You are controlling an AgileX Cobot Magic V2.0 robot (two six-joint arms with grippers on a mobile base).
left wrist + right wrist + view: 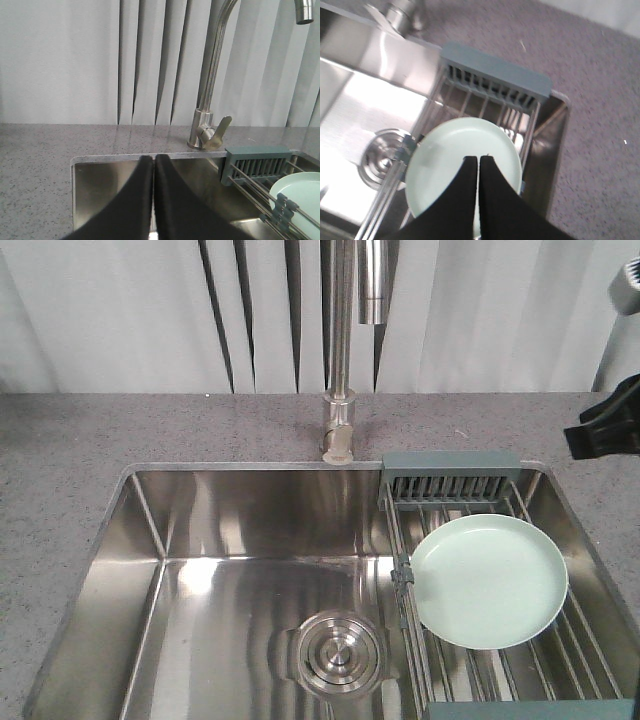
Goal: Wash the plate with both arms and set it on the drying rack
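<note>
The speckled grey countertop (80,440) frames a wide steel sink (200,530). The basin looks bare, and I see no water running from the tall faucet (340,390) behind it. Across the sink's right end sits the drying rack (450,462), steel wires between grey-green end pieces. The plate (488,580) lies on those wires, face up, a little tilted, its left edge by the rack's side clip.

So the plate is where the task wants it to end. I cannot tell from here whether it has been washed. There is no water, foam or sponge to be seen, so this could be the finish or the very beginning. If it is the beginning, everything is left: lift, rinse, put back.

The right gripper (478,161) hangs above the plate with its two black fingers pressed together, holding nothing and, as far as I can judge, not touching the plate. The left gripper (153,160) is likewise pressed together and empty, above the sink's left part, well apart from the plate. The round drain (340,652) sits in the basin floor just left of the rack.

No brand, label or writing is readable anywhere.
</note>
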